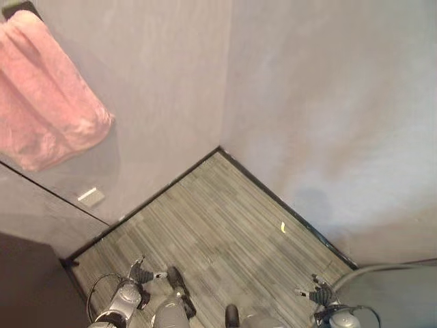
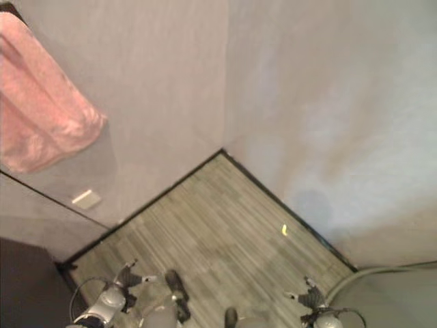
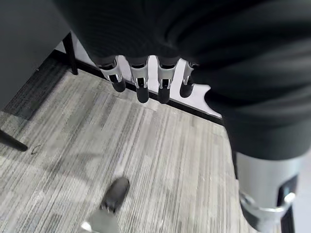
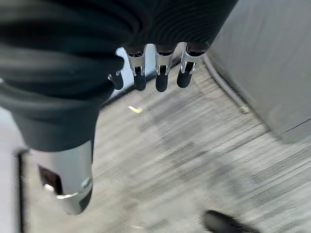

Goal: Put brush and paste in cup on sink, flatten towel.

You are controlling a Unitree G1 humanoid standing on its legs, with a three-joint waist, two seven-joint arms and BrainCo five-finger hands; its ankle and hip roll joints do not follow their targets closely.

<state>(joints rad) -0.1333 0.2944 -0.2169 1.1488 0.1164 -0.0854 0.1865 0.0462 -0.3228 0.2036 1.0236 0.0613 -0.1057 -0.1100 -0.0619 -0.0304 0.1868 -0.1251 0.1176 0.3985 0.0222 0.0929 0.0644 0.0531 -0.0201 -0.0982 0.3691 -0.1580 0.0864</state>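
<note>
A pink towel [image 1: 44, 102] hangs bunched and creased from a dark holder [image 1: 20, 7] on the grey wall at the upper left, well above and away from both hands. My left hand [image 3: 141, 82] hangs over the striped floor with its fingers straight and nothing in them. My right hand [image 4: 160, 73] hangs the same way on the other side, open and holding nothing.
Two grey walls meet in a corner [image 1: 220, 147] ahead, above striped grey carpet [image 1: 218, 225]. A white plate [image 1: 91, 197] sits low on the left wall. A yellow scrap [image 1: 283, 227] lies by the right wall. A grey hose [image 1: 382, 270] runs along the right. A dark panel [image 1: 27, 280] stands lower left.
</note>
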